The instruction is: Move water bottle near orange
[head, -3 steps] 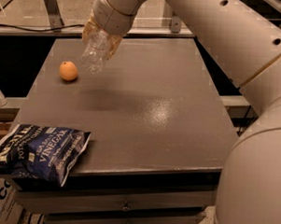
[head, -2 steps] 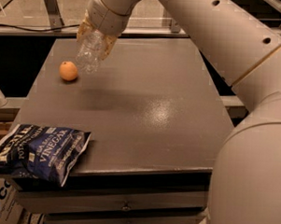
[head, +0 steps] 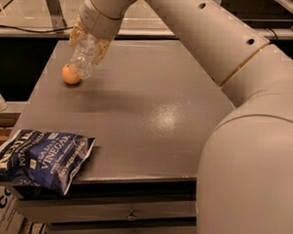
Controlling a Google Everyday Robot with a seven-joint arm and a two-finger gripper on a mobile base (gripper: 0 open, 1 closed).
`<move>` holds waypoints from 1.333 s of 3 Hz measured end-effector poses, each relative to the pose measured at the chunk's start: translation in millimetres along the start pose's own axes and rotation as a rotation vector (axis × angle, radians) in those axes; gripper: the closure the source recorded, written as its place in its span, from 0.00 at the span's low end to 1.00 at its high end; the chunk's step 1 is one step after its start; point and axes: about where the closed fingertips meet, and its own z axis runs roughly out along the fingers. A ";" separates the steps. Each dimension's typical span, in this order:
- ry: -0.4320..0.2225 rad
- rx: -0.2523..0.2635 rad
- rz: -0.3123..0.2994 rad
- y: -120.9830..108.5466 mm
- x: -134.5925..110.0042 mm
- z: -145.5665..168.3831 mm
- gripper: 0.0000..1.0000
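- The robot's pale arm (head: 213, 44) fills the near right and reaches across to the far left.
- A blue chip bag (head: 40, 160) lies flat on the near-left corner of the grey worktop (head: 151, 114), overhanging its edge.
- The orange (head: 69, 75) sits near the far-left edge, well apart from the bag.
- The water bottle (head: 84, 60) hangs tilted, its lower end just beside the orange's upper right; whether they touch is unclear.
- The gripper (head: 89, 37) is above the orange, its jaws closed on the bottle's upper part.
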 end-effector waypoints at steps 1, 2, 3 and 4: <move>-0.013 0.004 0.015 2.8 2.0 13.2 1.00; -0.023 0.010 0.028 2.8 7.0 24.7 1.00; -0.031 0.017 0.040 2.1 13.5 36.6 1.00; -0.044 0.011 0.053 5.5 16.6 50.4 1.00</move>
